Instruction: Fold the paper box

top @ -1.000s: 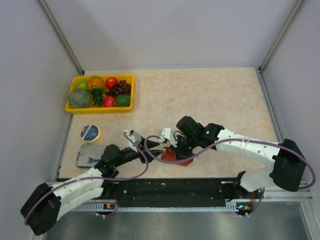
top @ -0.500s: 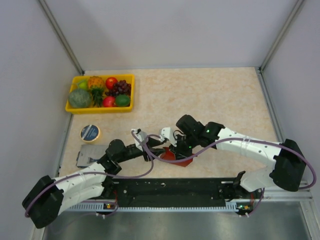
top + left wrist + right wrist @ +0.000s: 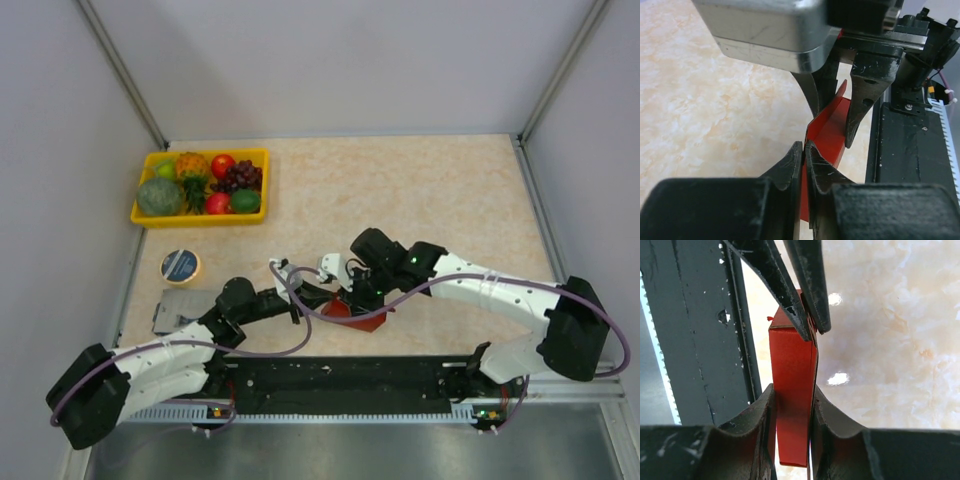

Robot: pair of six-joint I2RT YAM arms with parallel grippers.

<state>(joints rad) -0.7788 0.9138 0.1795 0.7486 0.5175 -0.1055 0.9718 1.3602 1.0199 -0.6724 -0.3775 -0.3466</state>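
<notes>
Where the paper box (image 3: pixel 358 314) is held above the table just beyond the middle of the black rail (image 3: pixel 340 376), we see 2 grips on it. Our left gripper (image 3: pixel 804 149) is pinched tight on a thin red flap, near the rail's middle. Our right gripper (image 3: pixel 793 399) clamps the folded red body from both sides, beside the rail.

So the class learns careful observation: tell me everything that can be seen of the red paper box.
The paper box is thin, bright red card, matte, partly folded with a crisp crease. It is held above the near side of the table. The right arm's fingers press its two sides; the left arm's fingers pinch one thin edge.
</notes>
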